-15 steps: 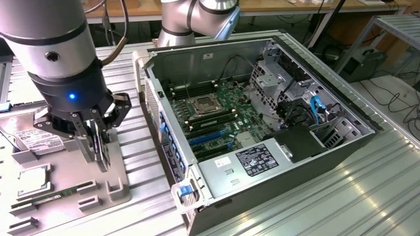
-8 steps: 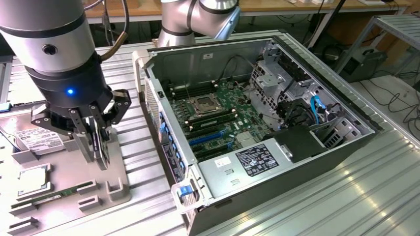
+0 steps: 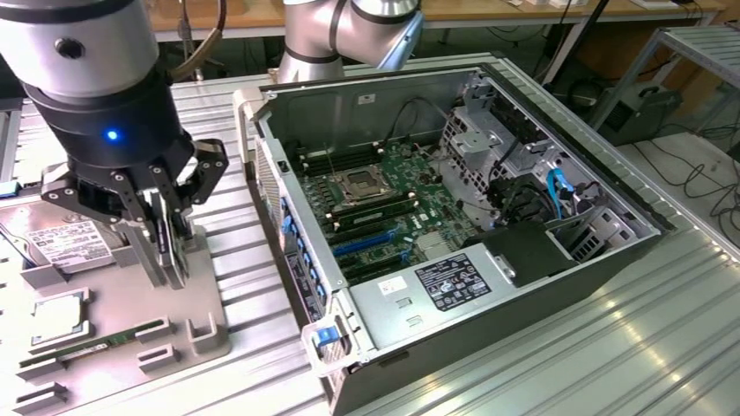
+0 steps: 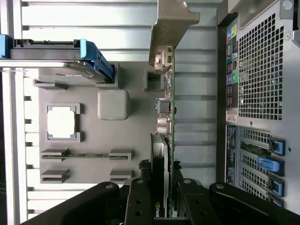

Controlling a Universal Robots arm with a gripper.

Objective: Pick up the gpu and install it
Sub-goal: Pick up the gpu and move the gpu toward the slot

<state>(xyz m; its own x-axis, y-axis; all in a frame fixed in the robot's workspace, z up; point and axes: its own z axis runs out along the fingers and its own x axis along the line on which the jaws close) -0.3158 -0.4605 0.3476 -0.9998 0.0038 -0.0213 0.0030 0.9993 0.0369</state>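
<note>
Gripper (image 3: 168,270) clamped on the gpu (image 4: 161,154), above the grey parts tray (image 3: 116,295).
Card held edge-on between both fingers (image 4: 140,201), silver bracket (image 4: 171,23) at the end farthest from the fingertips. To one side of the gripper, on the tray: hard drive (image 4: 61,65) in a blue carrier, CPU (image 4: 61,122), memory stick (image 4: 86,154). On the opposite side, close by, the open computer case (image 3: 463,217) with motherboard (image 3: 382,208) exposed.
</note>
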